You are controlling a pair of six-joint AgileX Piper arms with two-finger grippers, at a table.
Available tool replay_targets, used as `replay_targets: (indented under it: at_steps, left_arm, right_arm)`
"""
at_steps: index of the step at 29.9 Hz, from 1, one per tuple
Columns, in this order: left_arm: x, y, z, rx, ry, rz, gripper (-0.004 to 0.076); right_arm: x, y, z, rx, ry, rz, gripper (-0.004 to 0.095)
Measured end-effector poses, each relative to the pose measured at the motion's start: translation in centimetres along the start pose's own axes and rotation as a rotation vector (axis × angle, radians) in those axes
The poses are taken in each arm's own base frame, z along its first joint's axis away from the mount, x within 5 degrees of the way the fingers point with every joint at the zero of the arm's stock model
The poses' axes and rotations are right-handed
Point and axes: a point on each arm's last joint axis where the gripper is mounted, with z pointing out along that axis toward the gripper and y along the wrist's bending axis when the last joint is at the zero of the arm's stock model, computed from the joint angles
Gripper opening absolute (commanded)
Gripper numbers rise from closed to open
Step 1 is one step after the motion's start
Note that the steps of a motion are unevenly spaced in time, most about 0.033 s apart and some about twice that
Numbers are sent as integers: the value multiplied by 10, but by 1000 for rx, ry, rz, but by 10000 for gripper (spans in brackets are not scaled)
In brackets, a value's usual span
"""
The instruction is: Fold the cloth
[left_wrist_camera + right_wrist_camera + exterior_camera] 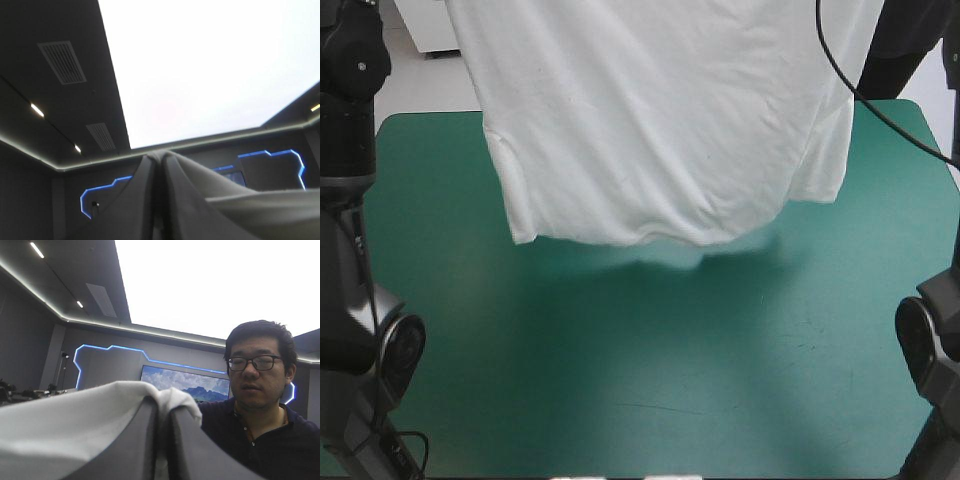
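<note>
- We see the white T-shirt lifted and hanging spread out above the teal-green counter, with its hem over the far half.
- The 2 black left fingers meet in 1 pointed arch, pinching the cloth.
- The right fingers are likewise all but closed on a bunched edge of the T-shirt.

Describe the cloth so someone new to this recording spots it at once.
The teal-green table fills the high view. Over its far half hangs the T-shirt, pinched at the top by the left gripper and right gripper. It is the only white thing there: a broad, wrinkled sheet, lifted rather than lying flat.
</note>
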Motion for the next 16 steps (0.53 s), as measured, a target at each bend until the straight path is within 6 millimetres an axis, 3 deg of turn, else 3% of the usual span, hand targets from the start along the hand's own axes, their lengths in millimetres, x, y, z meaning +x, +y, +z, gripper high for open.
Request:
replay_targets:
  at_steps: [4,8,16]
  left_arm:
    - [34,17,9,-71,-71,-49,-22]
    - [85,21,14,-79,5,-143,-22]
    - [208,-2,7,-2,413,-286,-22]
  right_arm:
    - [34,-13,15,27,-24,26,-17]
    - [72,-12,26,23,36,54,-17]
    - [193,11,36,-76,416,57,-17]
